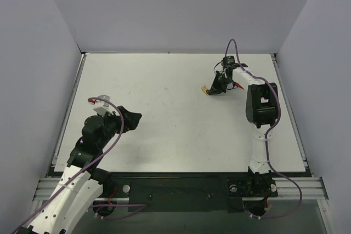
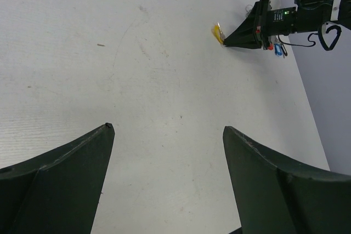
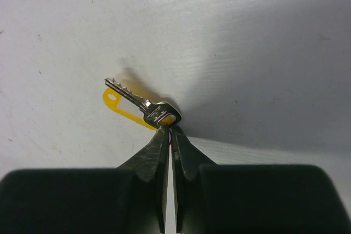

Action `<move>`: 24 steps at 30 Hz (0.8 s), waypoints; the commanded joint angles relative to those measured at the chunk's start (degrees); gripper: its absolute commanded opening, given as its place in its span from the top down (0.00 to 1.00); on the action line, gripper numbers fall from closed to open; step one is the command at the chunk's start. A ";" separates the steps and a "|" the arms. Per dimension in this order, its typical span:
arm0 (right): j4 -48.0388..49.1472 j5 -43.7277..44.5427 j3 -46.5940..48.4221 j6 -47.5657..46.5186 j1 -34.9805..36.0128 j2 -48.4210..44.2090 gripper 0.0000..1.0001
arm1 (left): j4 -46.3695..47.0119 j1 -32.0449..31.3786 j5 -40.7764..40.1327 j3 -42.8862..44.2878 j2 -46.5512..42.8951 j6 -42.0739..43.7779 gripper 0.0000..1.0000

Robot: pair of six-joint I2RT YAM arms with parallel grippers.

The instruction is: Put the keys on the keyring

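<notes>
Pressing together at the far right of the white surface (image 1: 164, 124), the right jaws meet tip to tip at the head of a small silvery key (image 3: 143, 105); whether they actually pinch it I cannot tell. Its toothed blade points away from them, up and to the left in the right wrist view, and a yellow tag (image 3: 116, 104) lies flat beneath it. Well apart, at the near left, the left jaws stand wide apart over bare surface, holding nothing.
</notes>
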 commanded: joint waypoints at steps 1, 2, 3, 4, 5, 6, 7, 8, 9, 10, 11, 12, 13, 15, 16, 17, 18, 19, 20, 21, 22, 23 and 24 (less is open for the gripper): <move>-2.55 2.04 -3.12 -4.62 -0.01 -6.95 1.00 | -0.41 0.19 1.28 3.06 -0.81 0.14 0.09; -2.64 2.13 -3.65 -5.51 -0.01 -8.19 1.00 | -0.58 0.19 1.63 3.32 -0.90 0.40 0.09; -2.64 2.13 -5.14 -7.26 -0.10 -10.11 1.00 | -0.85 0.19 1.98 3.85 -0.90 0.75 0.09; -3.07 2.13 -6.46 -8.15 -0.18 -11.44 1.00 | -0.94 0.19 2.51 4.03 -0.90 0.93 0.09; -4.38 2.22 -7.08 -10.50 -0.36 -13.89 1.00 | -0.94 0.19 2.86 4.38 -0.90 1.20 0.09; -5.00 1.78 -8.48 -12.88 -0.45 -14.96 1.00 | -0.85 0.28 3.56 4.47 -0.82 1.28 0.09; -6.66 1.78 -9.10 -13.95 -0.62 -17.23 1.00 | -0.50 0.19 4.09 4.56 -0.90 1.55 0.09; -7.55 1.43 -10.76 -16.57 -0.80 -18.30 1.00 | -0.32 0.19 5.14 4.47 -0.73 1.55 0.10; -9.47 1.34 -11.65 -17.90 -1.06 -20.66 1.00 | 0.37 0.19 5.84 4.38 -0.64 1.55 0.10; -10.80 0.73 -12.96 -21.65 -1.24 -21.72 1.00 | 0.90 0.19 6.98 4.21 -0.64 1.46 0.10; -13.42 0.46 -13.93 -23.52 -1.59 -23.91 1.00 | 1.69 0.19 7.69 4.12 -0.73 1.46 0.10; -15.45 -1.98 -15.25 -29.28 -1.94 -25.24 1.00 | 2.57 0.19 9.00 4.03 -0.64 1.55 0.10; -19.47 -3.48 -15.96 -33.51 -2.64 -26.99 1.00 | 3.10 0.19 9.80 3.94 -0.55 1.55 0.11; -27.37 -6.38 -17.72 -43.18 -3.69 -30.16 1.00 | 4.77 0.19 12.43 3.59 -0.46 1.90 0.12; -29.86 -6.22 -18.59 -51.05 -3.87 -31.83 1.00 | 5.73 0.10 14.10 3.68 -0.29 2.07 0.12; -34.49 -5.61 -19.12 -54.27 -3.96 -33.06 1.00 | 6.09 0.19 15.59 3.68 -0.20 2.95 0.13; -36.28 -3.78 -20.87 -60.48 -3.96 -35.25 1.00 | 6.79 0.10 16.13 3.94 -0.11 3.30 0.13; -40.56 -3.06 -21.84 -63.50 -3.96 -36.23 1.00 | 7.06 0.10 17.44 4.11 -0.03 4.35 0.13; -42.52 -1.84 -23.42 -70.49 -3.79 -38.59 1.00 | 7.32 0.10 17.89 4.55 0.15 4.80 0.13; -45.41 1.40 -25.61 -73.17 -3.70 -39.74 1.00 | 7.41 0.10 18.76 4.73 0.24 5.85 0.13; -46.57 2.82 -26.76 -76.94 -3.09 -42.19 1.00 | 7.50 0.10 19.29 5.17 0.59 6.64 0.13; -48.93 5.71 -28.60 -79.67 -2.91 -43.26 1.00 | 7.50 0.10 19.99 5.26 0.76 6.99 0.13; -50.00 7.13 -29.75 -82.92 -2.30 -45.53 1.00 | 7.41 0.10 20.35 5.69 1.11 7.61 0.13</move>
